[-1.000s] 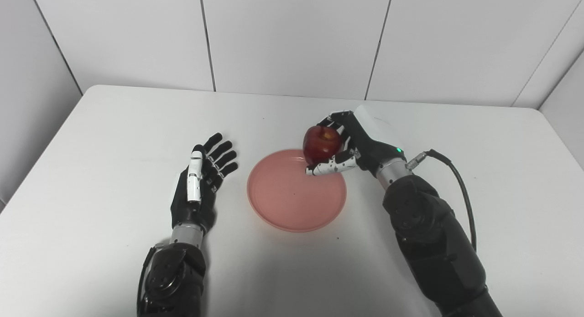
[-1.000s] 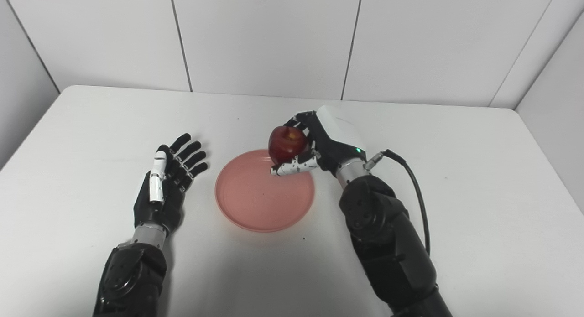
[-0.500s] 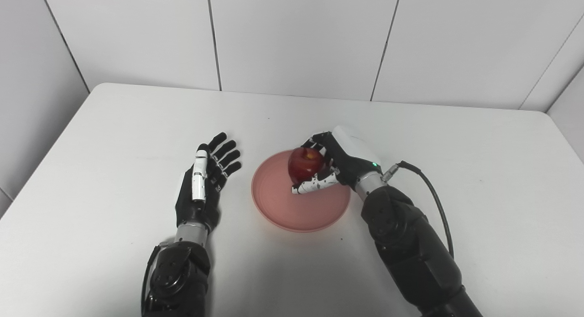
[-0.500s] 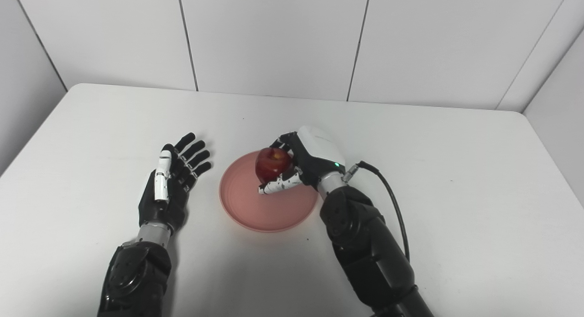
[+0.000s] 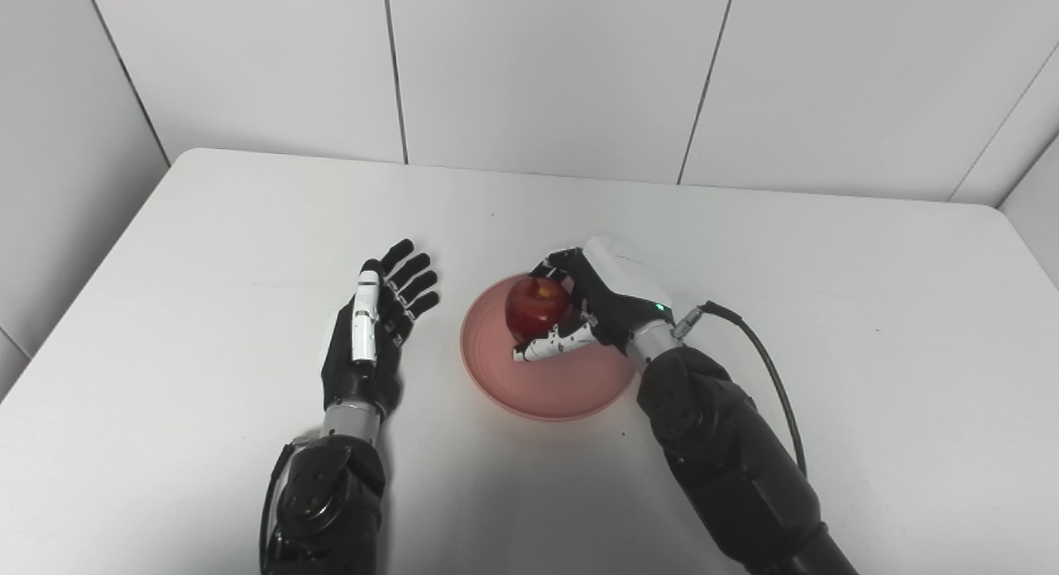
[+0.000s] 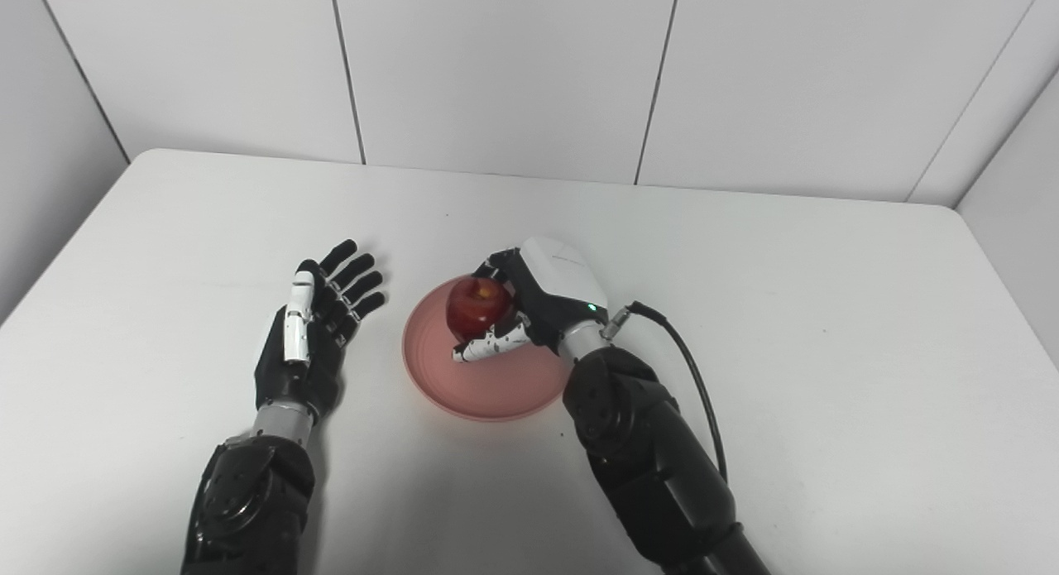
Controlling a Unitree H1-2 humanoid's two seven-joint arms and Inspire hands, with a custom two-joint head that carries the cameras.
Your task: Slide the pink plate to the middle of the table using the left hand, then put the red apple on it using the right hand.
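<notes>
The right hand (image 5: 591,306) is gripping the red apple (image 5: 535,304), fingers curling over the far side and the thumb pressing under the near side, so the fruit is sitting just to the left of its palm with the stem dimple facing up. Directly beneath the apple the pink plate (image 5: 505,376) is lying flat on the tabletop (image 5: 207,252); I cannot tell whether the fruit is touching the dish or hovering just above it. Nothing else is lying in the plate. The coming move, I judge, is turning on that short drop straight down before the fingers let go. The left hand (image 5: 372,331) is resting palm up, fingers spread and holding nothing, just beside the plate's left rim
</notes>
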